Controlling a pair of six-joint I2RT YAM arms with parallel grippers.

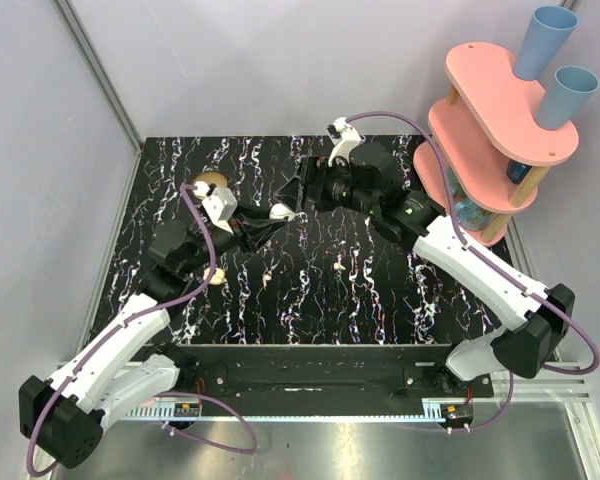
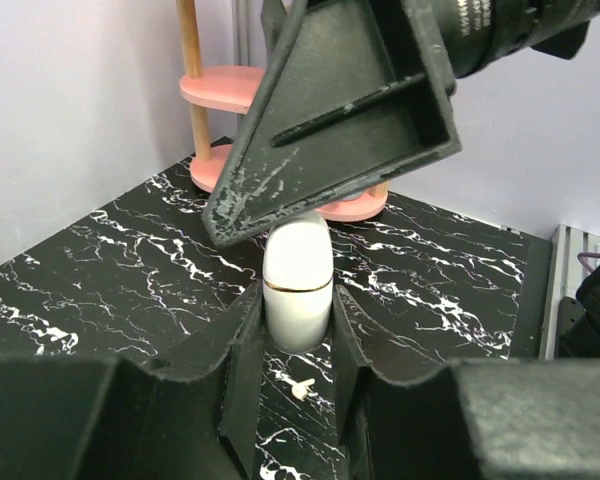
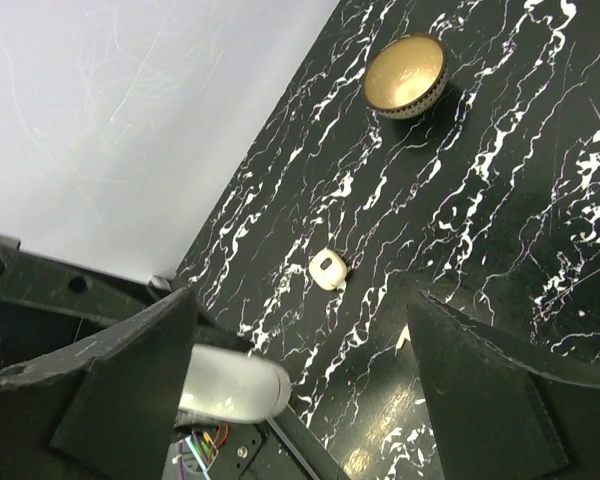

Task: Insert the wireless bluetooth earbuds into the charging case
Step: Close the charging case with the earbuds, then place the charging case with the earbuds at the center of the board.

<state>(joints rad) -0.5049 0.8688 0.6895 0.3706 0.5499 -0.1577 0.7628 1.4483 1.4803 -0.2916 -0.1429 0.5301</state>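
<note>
The left tool [image 2: 296, 335] pinches the charging case [image 2: 298, 285] upright, its lid apparently shut. The right tool [image 3: 300, 300] gapes wide around its top. The earbuds [image 1: 338, 266] lie loose on the worktop [image 2: 110, 280]. The step looks like opening the lid, which calls for a careful fingertip at the seam. The hinge side is hidden.

No word, number or label can be read anywhere on my table. In my left wrist view a band of small white print runs round the black barrel [image 2: 508, 28] of my right arm, at the top edge of the picture. It is too blurred and too small for me to make out a single letter.
</note>
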